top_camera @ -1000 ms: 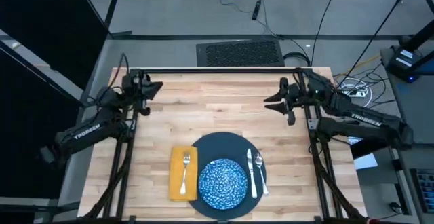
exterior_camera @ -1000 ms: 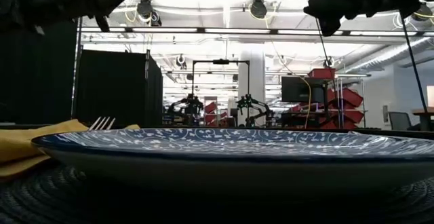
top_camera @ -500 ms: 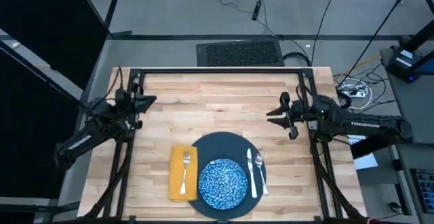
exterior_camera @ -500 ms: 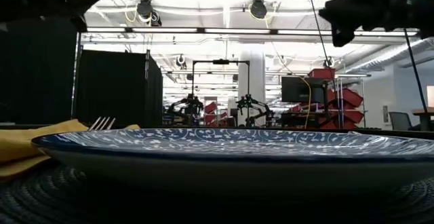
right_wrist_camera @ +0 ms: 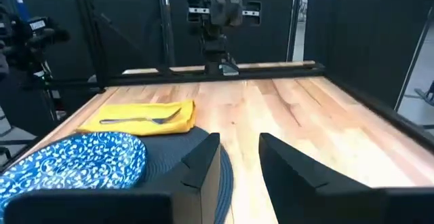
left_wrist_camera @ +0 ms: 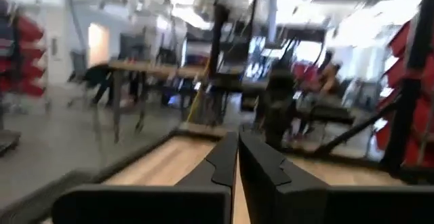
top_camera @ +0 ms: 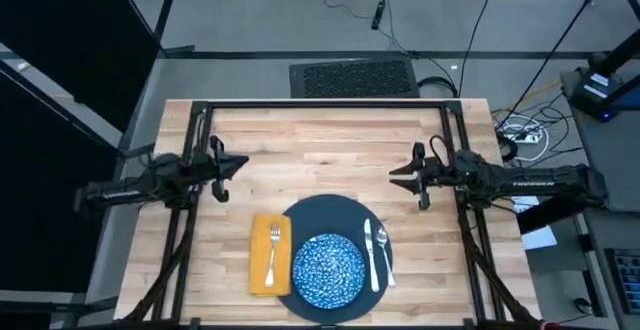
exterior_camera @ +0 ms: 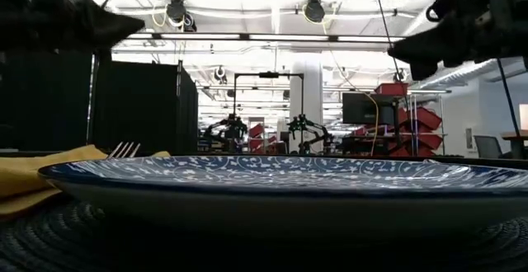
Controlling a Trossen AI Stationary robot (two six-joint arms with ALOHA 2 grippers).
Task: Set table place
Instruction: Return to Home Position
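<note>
On the table [top_camera: 330,140], near its front edge, lies a dark slate-blue round placemat [top_camera: 345,215]. A blue-and-white speckled plate [top_camera: 328,268] rests on it. A knife and a spoon [top_camera: 376,252] lie on the placemat's right part. To its left lies a yellow napkin [top_camera: 262,260] with a fork [top_camera: 273,252] on top. My left gripper [top_camera: 243,163] hovers shut over the table's left side, pointing right. My right gripper [top_camera: 392,175] hovers open over the right side, pointing left. Both are above and beyond the place setting.
A black metal frame [top_camera: 320,107] runs along the far edge and down both sides, carrying the arms. Bare planks [top_camera: 320,160] lie between the two grippers. The right wrist view shows the left arm [right_wrist_camera: 220,13] beyond the napkin [right_wrist_camera: 146,115].
Both grippers have moved toward the table's near edge and come lower. The left arm has swung until its gripper points level toward the right. The place setting has not moved.
</note>
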